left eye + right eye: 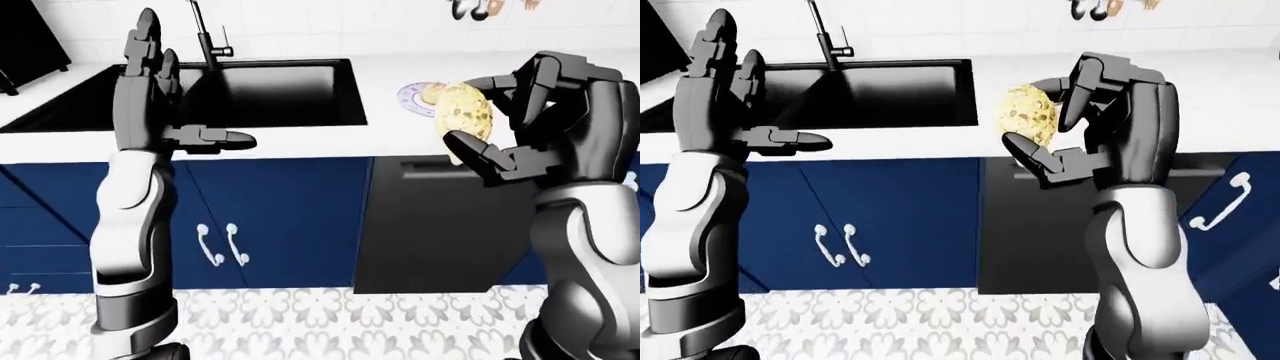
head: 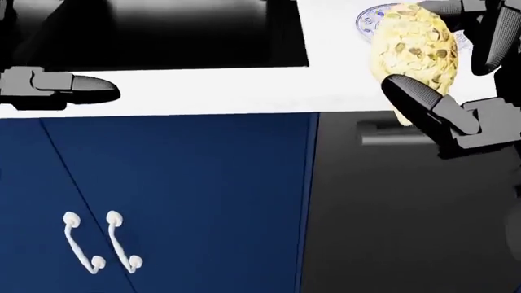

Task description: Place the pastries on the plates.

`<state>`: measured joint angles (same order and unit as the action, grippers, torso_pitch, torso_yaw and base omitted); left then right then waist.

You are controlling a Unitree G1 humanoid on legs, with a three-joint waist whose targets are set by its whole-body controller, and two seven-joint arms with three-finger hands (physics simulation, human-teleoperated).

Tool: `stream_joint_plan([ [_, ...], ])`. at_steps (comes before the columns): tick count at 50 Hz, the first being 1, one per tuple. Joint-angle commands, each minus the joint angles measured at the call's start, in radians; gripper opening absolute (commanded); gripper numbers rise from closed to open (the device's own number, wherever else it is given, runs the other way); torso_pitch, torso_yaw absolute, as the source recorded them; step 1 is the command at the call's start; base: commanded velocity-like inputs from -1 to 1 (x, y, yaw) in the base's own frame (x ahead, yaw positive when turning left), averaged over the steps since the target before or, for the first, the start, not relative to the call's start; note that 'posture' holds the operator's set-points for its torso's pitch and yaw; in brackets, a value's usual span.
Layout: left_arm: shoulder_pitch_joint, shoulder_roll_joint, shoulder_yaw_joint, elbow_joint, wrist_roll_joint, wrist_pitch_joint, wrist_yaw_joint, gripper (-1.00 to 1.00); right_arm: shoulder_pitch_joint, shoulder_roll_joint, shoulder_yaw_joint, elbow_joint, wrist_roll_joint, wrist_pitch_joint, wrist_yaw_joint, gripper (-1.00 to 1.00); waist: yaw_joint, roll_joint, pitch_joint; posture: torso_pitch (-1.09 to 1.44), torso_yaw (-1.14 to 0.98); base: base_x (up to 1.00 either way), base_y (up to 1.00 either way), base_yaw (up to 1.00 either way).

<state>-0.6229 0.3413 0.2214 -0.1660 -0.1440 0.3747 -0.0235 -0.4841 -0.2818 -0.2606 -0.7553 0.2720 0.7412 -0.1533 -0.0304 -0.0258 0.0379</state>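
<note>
My right hand (image 1: 500,120) grips the pastry (image 1: 463,112) by its edges, raised at two o'clock in the left-eye view, near the plate (image 1: 410,96) on the worktop (image 1: 300,142). It looks light and crumbly, so I'd squeeze gently. Left hand (image 1: 160,97) is spread, empty.

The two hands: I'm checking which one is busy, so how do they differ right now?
The right hand has its fingers closed round a pastry; the left hand holds nothing. The left hand's fingers point straight up, spread open; the right hand's curl inward. Both are dark grey and raised before the counter.
</note>
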Motion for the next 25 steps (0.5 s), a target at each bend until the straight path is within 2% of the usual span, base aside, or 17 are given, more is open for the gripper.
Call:
stream_joint_plan([
  [1, -0.028, 0.016, 0.018, -0.029, 0.005, -0.035, 0.009, 1.00, -0.026, -0.002, 0.002, -0.026, 0.006, -0.033, 0.003, -1.00, -0.001, 0.000, -0.004, 0.00, 0.00, 0.22, 0.87, 0.00],
  [3, -0.028, 0.017, 0.021, -0.029, 0.002, -0.034, 0.008, 1.00, -0.021, -0.003, 0.006, -0.026, 0.000, -0.036, 0.005, -1.00, -0.005, 0.045, -0.003, 0.00, 0.00, 0.23, 0.87, 0.00],
  [4, -0.030, 0.019, 0.021, -0.025, 0.005, -0.037, 0.011, 1.00, -0.022, -0.001, 0.002, -0.025, 0.003, -0.037, 0.005, -1.00, -0.004, 0.087, -0.014, 0.00, 0.00, 0.22, 0.87, 0.00],
  [5, -0.031, 0.019, 0.021, -0.023, 0.005, -0.036, 0.010, 1.00, -0.024, -0.002, 0.002, -0.025, 0.003, -0.036, 0.005, -1.00, 0.006, 0.156, -0.035, 0.00, 0.00, 0.23, 0.87, 0.00],
  [6, -0.032, 0.019, 0.020, -0.023, 0.004, -0.037, 0.011, 1.00, -0.025, -0.002, 0.007, -0.023, -0.001, -0.037, 0.005, -1.00, 0.012, 0.107, -0.010, 0.00, 0.00, 0.23, 0.87, 0.00],
  [7, -0.031, 0.019, 0.019, -0.021, 0.006, -0.039, 0.012, 1.00, -0.024, -0.001, 0.007, -0.024, 0.000, -0.036, 0.005, -1.00, 0.010, 0.101, -0.004, 0.00, 0.00, 0.23, 0.87, 0.00],
  [9, -0.032, 0.019, 0.020, -0.018, 0.007, -0.042, 0.012, 1.00, -0.019, 0.000, 0.006, -0.023, -0.003, -0.039, 0.008, -1.00, 0.026, 0.084, -0.010, 0.00, 0.00, 0.23, 0.86, 0.00],
  [13, -0.031, 0.026, 0.025, -0.023, 0.006, -0.041, 0.013, 1.00, -0.026, 0.001, 0.000, -0.027, 0.006, -0.034, 0.000, -1.00, 0.035, 0.040, 0.010, 0.00, 0.00, 0.23, 0.87, 0.00],
  [15, -0.029, 0.027, 0.029, -0.028, 0.003, -0.037, 0.015, 1.00, -0.030, 0.000, 0.000, -0.027, 0.011, -0.031, -0.004, -1.00, 0.038, 0.020, 0.012, 0.00, 0.00, 0.23, 0.86, 0.00],
  [16, -0.027, 0.027, 0.028, -0.029, 0.004, -0.038, 0.015, 1.00, -0.027, 0.001, 0.002, -0.027, 0.012, -0.032, -0.004, -1.00, 0.039, 0.005, 0.007, 0.00, 0.00, 0.23, 0.87, 0.00],
  [17, -0.026, 0.028, 0.028, -0.029, 0.003, -0.038, 0.015, 1.00, -0.024, -0.001, 0.005, -0.026, 0.010, -0.035, -0.002, -1.00, 0.034, -0.032, -0.011, 0.00, 0.00, 0.23, 0.87, 0.00],
  [18, -0.026, 0.029, 0.028, -0.028, 0.004, -0.039, 0.014, 1.00, -0.024, 0.000, 0.002, -0.028, 0.013, -0.033, -0.003, -1.00, 0.018, -0.010, 0.008, 0.00, 0.00, 0.22, 0.87, 0.00],
  [19, -0.026, 0.028, 0.029, -0.029, 0.002, -0.039, 0.015, 1.00, -0.023, -0.001, 0.000, -0.030, 0.014, -0.030, -0.003, -1.00, 0.026, -0.018, 0.003, 0.00, 0.00, 0.23, 0.86, 0.00],
  [21, -0.025, 0.028, 0.029, -0.030, 0.002, -0.039, 0.015, 1.00, -0.023, -0.003, -0.003, -0.034, 0.018, -0.026, -0.003, -1.00, 0.020, -0.023, -0.023, 0.00, 0.00, 0.23, 0.86, 0.00],
  [22, -0.025, 0.029, 0.029, -0.029, 0.004, -0.039, 0.016, 1.00, -0.022, -0.004, -0.004, -0.036, 0.020, -0.022, -0.004, -1.00, 0.018, -0.025, -0.023, 0.00, 0.00, 0.22, 0.86, 0.00],
  [23, -0.025, 0.029, 0.029, -0.031, 0.002, -0.039, 0.015, 1.00, -0.022, -0.005, -0.001, -0.036, 0.018, -0.023, -0.003, -1.00, 0.013, -0.019, -0.018, 0.00, 0.00, 0.23, 0.86, 0.00],
  [25, -0.024, 0.029, 0.029, -0.034, 0.001, -0.038, 0.014, 1.00, -0.023, -0.003, 0.001, -0.035, 0.017, -0.024, -0.005, -1.00, 0.003, 0.013, -0.001, 0.00, 0.00, 0.21, 0.87, 0.00],
])
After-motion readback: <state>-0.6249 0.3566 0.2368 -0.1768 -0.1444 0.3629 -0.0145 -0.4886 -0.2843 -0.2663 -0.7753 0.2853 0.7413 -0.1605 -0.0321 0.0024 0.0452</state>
